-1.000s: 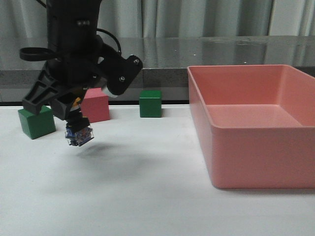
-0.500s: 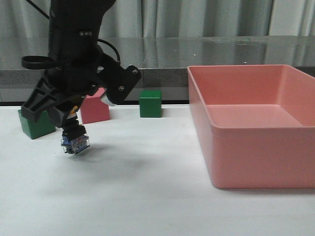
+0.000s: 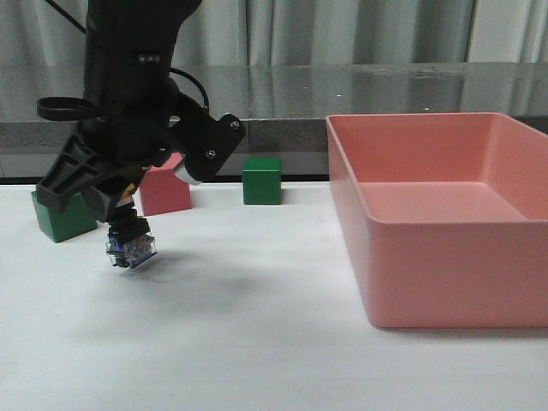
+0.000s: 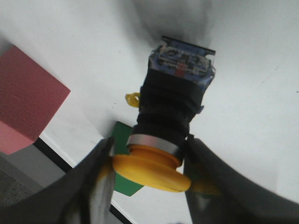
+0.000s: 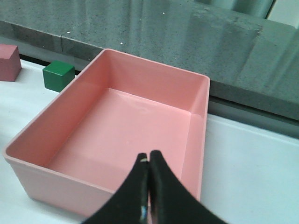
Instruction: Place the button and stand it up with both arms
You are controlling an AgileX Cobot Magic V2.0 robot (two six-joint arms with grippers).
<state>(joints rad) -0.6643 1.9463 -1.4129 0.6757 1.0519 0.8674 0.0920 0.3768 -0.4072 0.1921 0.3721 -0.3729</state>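
Observation:
My left gripper [image 3: 122, 201] is shut on the button [image 3: 131, 243] and holds it tilted, base down, close to the white table at the left. In the left wrist view the fingers [image 4: 96, 177] clamp the yellow cap [image 4: 150, 169], with the silver collar, black body and blue-grey base [image 4: 182, 60] pointing at the table. My right gripper [image 5: 149, 158] is shut and empty, above the near wall of the pink bin [image 5: 121, 123]. The right arm does not show in the front view.
A green cube [image 3: 62, 217] and a pink cube [image 3: 165, 187] stand just behind the button; another green cube [image 3: 261, 180] is further right. The large pink bin [image 3: 437, 218] fills the right side. A dark ledge runs along the table's far edge.
The left gripper moved down and slightly left with the button over the last second; since half a second ago it has held still. The right gripper shows no change.

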